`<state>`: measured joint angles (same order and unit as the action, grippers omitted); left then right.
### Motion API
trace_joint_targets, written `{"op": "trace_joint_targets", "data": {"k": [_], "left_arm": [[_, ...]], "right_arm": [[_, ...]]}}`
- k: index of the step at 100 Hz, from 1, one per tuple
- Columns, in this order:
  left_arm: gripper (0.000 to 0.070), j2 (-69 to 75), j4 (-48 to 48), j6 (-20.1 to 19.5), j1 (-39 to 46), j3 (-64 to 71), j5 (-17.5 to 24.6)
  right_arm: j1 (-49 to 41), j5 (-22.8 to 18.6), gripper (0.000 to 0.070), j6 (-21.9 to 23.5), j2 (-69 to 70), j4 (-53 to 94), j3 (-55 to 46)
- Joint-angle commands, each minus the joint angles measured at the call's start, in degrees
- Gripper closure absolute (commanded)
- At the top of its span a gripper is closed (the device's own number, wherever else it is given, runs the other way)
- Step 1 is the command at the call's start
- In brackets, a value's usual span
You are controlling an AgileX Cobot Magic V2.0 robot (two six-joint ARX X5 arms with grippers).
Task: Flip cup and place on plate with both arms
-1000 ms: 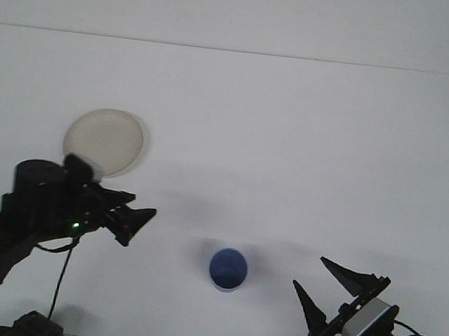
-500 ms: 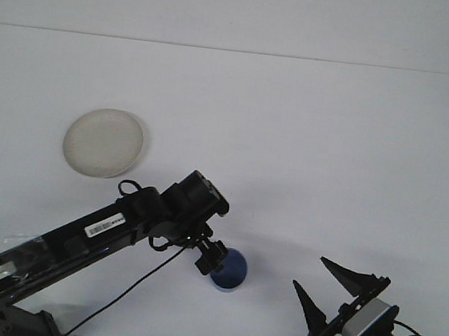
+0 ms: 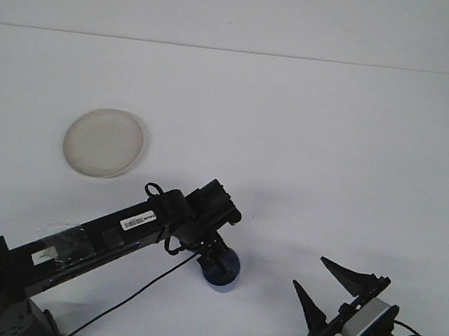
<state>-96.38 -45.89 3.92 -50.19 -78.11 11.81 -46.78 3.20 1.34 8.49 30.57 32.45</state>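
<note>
- The left gripper (image 3: 215,257) has swung in from the table's left edge and now sits right over the blue cup (image 3: 223,269), lower than half a second ago; its fingers are closed on the cup.
- The cup is slightly left of where it was a second ago, near the front edge of the table (image 3: 307,145), between the two arms, its mouth now mostly covered by the gripper.
- That suggests the grasp is just beginning; nothing has been lifted or flipped yet.
- The right gripper (image 3: 330,289) has not moved: its fingers are spread wide, empty, well to the right of the cup.
- The plate (image 3: 103,142) lies bare, well apart at the left rear.
</note>
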Motion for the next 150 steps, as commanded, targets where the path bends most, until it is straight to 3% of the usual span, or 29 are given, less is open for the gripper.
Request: {"op": "trace_joint_targets", "data": {"k": [1,32,52,68,101,150], "left_arm": [[0.0690,-1.1,-0.1,-0.4,-0.9,-1.4,-0.3],[0.0690,1.1,-2.1,-2.1,0.4,-2.8,-0.8],[0.0691,8.4,-6.1,-4.5,7.7,-6.7,-9.3],[0.0692,11.5,-8.8,-6.6,20.2,-12.1,-14.7],[0.0691,4.5,-3.9,-5.7,47.2,-15.1,-14.7],[0.0690,-9.6,2.3,-4.6,53.0,-15.1,-14.7]], "right_arm": [[-0.5,0.0,0.0245,0.6,0.2,-0.6,0.2],[-0.5,0.0,0.0245,0.6,0.2,-0.6,0.2],[-0.5,0.0,0.0245,0.6,0.2,-0.5,0.2],[-0.5,0.0,0.0245,0.6,0.2,-0.5,0.2],[-0.5,0.0,0.0245,0.6,0.2,-0.5,0.2],[-0.5,0.0,0.0245,0.6,0.2,-0.5,0.2]]}}
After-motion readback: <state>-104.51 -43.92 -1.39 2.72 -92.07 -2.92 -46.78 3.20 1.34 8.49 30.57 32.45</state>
